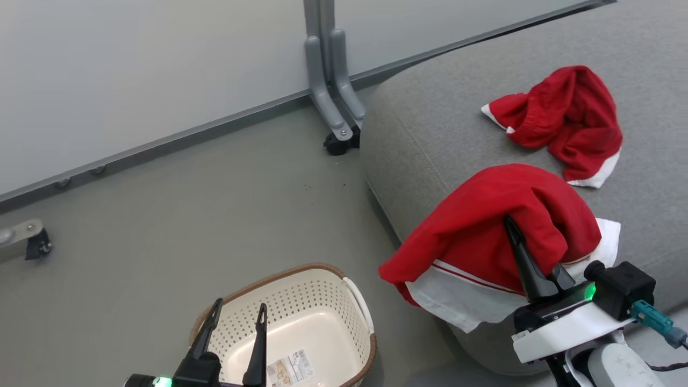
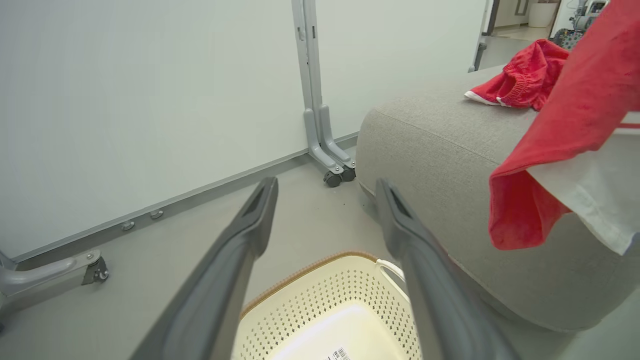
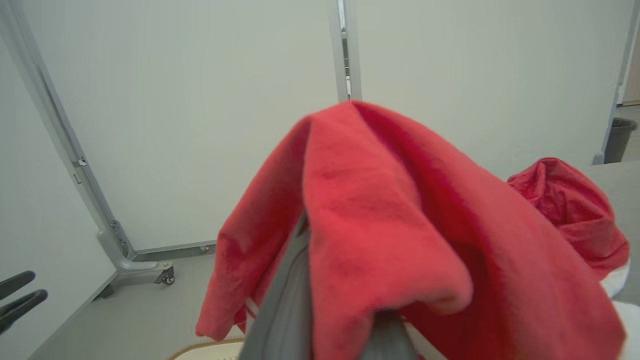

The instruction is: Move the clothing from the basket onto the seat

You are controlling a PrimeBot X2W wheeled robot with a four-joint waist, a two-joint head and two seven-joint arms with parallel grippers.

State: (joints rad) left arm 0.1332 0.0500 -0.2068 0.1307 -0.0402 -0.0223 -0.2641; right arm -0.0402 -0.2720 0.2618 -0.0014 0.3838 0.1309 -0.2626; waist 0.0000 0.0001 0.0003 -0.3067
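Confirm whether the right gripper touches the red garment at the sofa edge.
Touching. Head view: right gripper fingers run under the red garment; right wrist view shows it draped over them.

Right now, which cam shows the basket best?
Head view: the basket shows rim, handle, label and bare inside. Left wrist view has its far wall and rim; right wrist view, a rim sliver below the red garment.

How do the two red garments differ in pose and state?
The far garment lies crumpled on the sofa; the near garment hangs draped over the right fingers at the sofa's edge. The near garment shows a broad white panel, the far garment narrow white trim. Both are red.
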